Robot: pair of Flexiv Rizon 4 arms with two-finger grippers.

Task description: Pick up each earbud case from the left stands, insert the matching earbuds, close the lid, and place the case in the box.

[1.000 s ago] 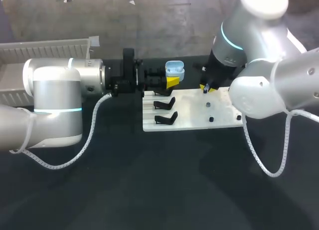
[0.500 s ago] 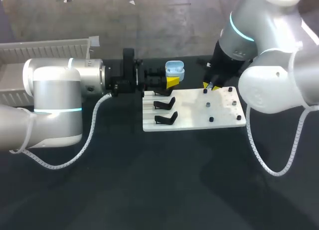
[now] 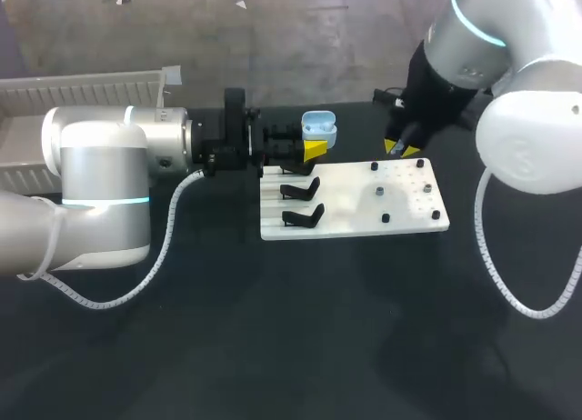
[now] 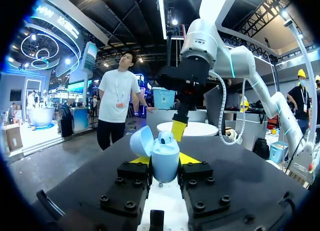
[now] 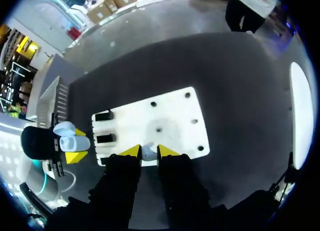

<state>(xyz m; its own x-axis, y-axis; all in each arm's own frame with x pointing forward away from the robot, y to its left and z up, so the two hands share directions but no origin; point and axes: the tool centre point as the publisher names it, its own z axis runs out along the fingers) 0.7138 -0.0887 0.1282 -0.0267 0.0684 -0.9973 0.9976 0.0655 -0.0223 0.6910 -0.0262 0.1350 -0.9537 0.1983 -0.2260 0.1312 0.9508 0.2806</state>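
Observation:
My left gripper (image 3: pixel 314 147) is shut on a light blue earbud case (image 3: pixel 318 125) and holds it just beyond the far left corner of the white board (image 3: pixel 355 222). In the left wrist view the case (image 4: pixel 165 160) sits upright between the fingers with its lid (image 4: pixel 141 141) swung open. My right gripper (image 3: pixel 401 148) hangs over the board's far edge, to the right of the case. Its yellow tips are shut on a small pale earbud (image 5: pixel 148 151). Seen from the left wrist, the right gripper (image 4: pixel 178 130) hangs just beyond the open case.
Three empty black stands (image 3: pixel 300 191) (image 3: pixel 304 218) sit on the board's left part. Several small dark pegs (image 3: pixel 379 192) dot its right part. A white ribbed box (image 3: pixel 86 85) lies at the far left, behind my left arm. Dark tabletop lies open in front of the board.
My right arm has swung to the right and back, carrying its gripper up from a peg by the board's far edge. The left arm and the case have stayed put.

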